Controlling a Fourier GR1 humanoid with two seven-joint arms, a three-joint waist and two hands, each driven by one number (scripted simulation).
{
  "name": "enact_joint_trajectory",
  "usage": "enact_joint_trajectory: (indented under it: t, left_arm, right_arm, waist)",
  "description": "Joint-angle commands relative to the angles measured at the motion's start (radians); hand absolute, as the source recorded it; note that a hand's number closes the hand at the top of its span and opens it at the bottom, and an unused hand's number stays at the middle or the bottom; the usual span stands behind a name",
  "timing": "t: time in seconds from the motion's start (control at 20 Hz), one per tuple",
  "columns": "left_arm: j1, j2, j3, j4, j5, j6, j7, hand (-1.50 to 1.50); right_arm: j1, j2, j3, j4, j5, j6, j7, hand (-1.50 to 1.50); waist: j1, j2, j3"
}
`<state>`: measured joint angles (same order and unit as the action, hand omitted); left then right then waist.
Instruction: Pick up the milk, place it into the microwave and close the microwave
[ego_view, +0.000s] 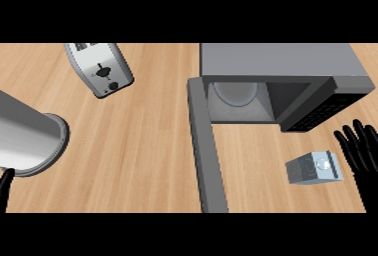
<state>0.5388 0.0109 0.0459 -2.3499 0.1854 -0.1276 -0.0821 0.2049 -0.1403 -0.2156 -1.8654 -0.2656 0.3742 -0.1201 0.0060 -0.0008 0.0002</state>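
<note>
Milk (314, 169) sits on the tabletop (140, 150) in front of the open microwave (280, 65), just left of the right hand (363, 160) and not touching it. That hand's fingers (353, 142) are straight and spread, holding nothing. The step in hand looks like the grasp: the hand should slide left, curl round the carton's sides, lift it, then carry it forward into the cavity onto the plate (236, 92), keeping off the panel side. The door (208, 160) stands swung out to the carton's left, so it will need a push afterwards. The left hand (6, 187) is only a dark sliver at the lower left edge; its state cannot be told. The right palm is cut off, and the cavity's depth is shadowed.
</note>
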Motion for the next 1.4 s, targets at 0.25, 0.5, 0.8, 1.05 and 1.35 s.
enact_joint_trajectory:
  t: [0.25,0.5,0.8,1.05,1.35]
  left_arm:
    - [0.063,-0.01,0.01,-0.018,0.017,-0.021,-0.043,-1.5]
    - [0.153,0.011,0.063,0.011,0.097,-0.101,-0.144,-1.5]
    - [0.0,0.027,0.031,-0.063,0.054,-0.003,0.051,-1.5]
    - [0.05,-0.011,0.001,-0.014,0.02,-0.026,-0.043,-1.5]
    - [0.152,-0.011,-0.036,-0.161,0.016,-0.027,0.024,-1.5]
  right_arm:
    - [0.031,-0.042,-0.09,0.238,0.075,0.094,-0.233,-1.5]
    - [-0.017,-0.06,-0.099,0.434,0.145,0.127,-0.39,-1.5]
    - [-0.08,-0.116,-0.096,0.561,0.219,0.157,-0.5,-1.5]
    - [-0.196,-0.117,-0.101,0.657,0.235,0.108,-0.497,-1.5]
    - [-0.263,-0.118,-0.11,0.831,0.294,0.03,-0.585,-1.5]
  waist:
    - [-0.002,-0.001,0.0]
    - [0.006,-0.001,0.0]
    - [-0.003,0.002,0.001]
    - [0.001,0.0,0.0]
    - [0.007,0.0,0.001]
